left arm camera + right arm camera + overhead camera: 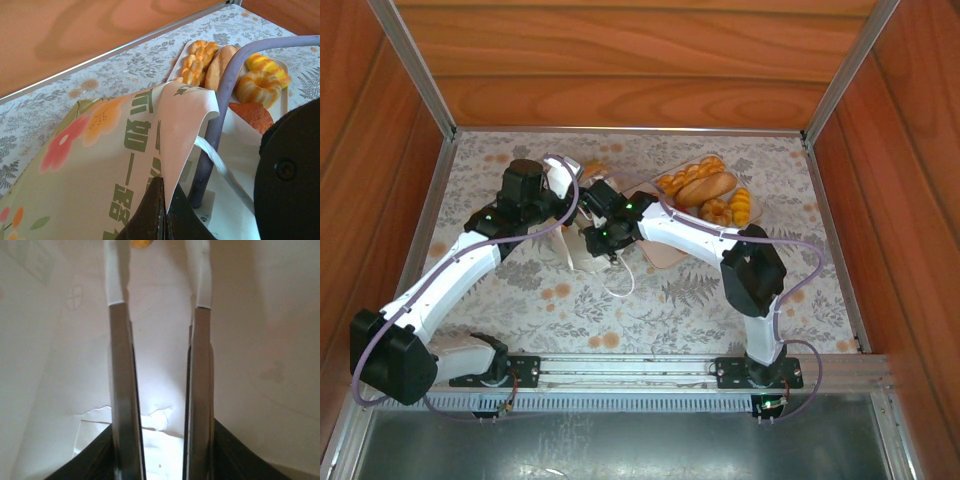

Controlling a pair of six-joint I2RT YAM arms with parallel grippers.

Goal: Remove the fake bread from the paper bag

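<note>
Noted a floral-patterned tabletop (720,300) enclosed by wooden walls. Found the paper bag (100,165) lying near its centre between the two arms, white with green lettering and a flower print, just beside a beige tray (284,107). Recorded the left gripper (162,192) closed tight on a folded edge of the bag, dark fingers (150,215) pressed together with the paper pinched between, holding that flap raised. Recorded the right gripper (157,260) thrust inside the bag, white paper on every side; fingers standing parallel and a narrow way apart, gripping nothing. Counted the fake bread (708,190) on the tray, outside the bag and clear of both pairs of fingers: a braided loaf (197,62), a long bun (220,65), a ridged round roll (259,87), a striped croissant (267,65) and a brown piece (252,116) at the tray's near side. Observed a white cord handle (222,170) hanging from the bag and a purple cable (220,115) crossing in front of the tray. Spotted a sliver of golden-orange (141,243) at the top edge of the right wrist view, in the gap between the fingers as seen, beside the left one; unable to tell from so little whether bread or not.
</note>
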